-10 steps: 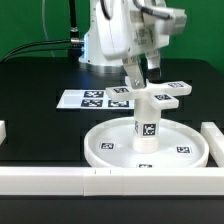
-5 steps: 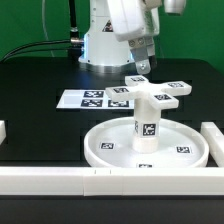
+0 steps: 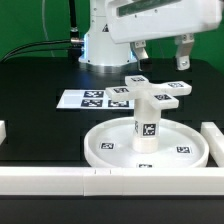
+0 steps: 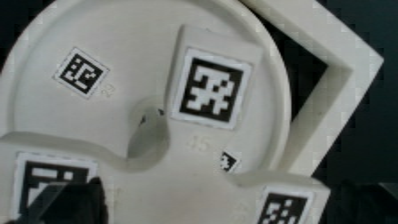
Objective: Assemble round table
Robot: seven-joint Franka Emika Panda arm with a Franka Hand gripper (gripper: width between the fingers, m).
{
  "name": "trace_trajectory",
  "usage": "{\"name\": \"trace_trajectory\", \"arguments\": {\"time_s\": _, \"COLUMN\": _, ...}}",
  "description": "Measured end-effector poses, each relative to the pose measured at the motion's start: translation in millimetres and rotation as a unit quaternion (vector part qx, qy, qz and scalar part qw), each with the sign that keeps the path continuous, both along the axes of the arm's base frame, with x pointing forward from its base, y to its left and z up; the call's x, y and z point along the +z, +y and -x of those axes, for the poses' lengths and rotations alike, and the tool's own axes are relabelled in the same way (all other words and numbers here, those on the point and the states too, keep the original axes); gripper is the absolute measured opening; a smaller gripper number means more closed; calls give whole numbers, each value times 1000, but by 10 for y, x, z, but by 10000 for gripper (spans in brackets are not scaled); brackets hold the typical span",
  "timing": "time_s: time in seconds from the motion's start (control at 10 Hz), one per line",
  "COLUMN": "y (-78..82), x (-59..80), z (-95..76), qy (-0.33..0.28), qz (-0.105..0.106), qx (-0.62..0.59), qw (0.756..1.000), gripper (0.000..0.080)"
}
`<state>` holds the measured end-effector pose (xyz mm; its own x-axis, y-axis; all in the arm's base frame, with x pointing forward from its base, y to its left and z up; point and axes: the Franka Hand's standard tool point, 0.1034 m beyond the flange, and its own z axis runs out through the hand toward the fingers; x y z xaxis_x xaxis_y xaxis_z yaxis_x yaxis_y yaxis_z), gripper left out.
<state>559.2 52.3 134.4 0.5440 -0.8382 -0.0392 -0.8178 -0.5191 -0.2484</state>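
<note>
Tool (image 3: 162,52): fingers spread, holding nothing, hovering above the parts.
Disc (image 3: 110,150): on the table (image 3: 40,90), near side, braced against border blocks (image 3: 60,180).
Leg (image 3: 146,122): upright at disc centre.
Foot (image 3: 152,90): seated on the leg, apparently assembled.

From my remote station, the exterior view shows a black table top (image 3: 40,85) that fills most of the scene, matte and evenly lit, with no hard shadows. A green backdrop (image 3: 30,22) closes off the rear, and I see dark cables (image 3: 55,42) trailing across it down to the table's back edge. The marker board (image 3: 85,99) lies flat on the black surface in mid-scene. White border blocks (image 3: 60,180) run along the near edge, and one more stands at the exterior view's right (image 3: 213,135). I cannot make out any floor, window or lamp.
</note>
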Motion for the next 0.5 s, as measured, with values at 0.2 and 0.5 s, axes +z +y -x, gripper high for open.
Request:
{"name": "trace_trajectory", "arguments": {"time_s": 0.2, "y": -24, "x": -6, "z": -9, "qy": -19, "qz": 16, "qx": 54, "qw": 998, "gripper": 649}}
{"name": "trace_trajectory", "arguments": {"time_s": 0.5, "y": -27, "x": -12, "z": -11, "qy": -37, "qz": 41, "qx": 169, "qw": 984, "gripper": 649}}
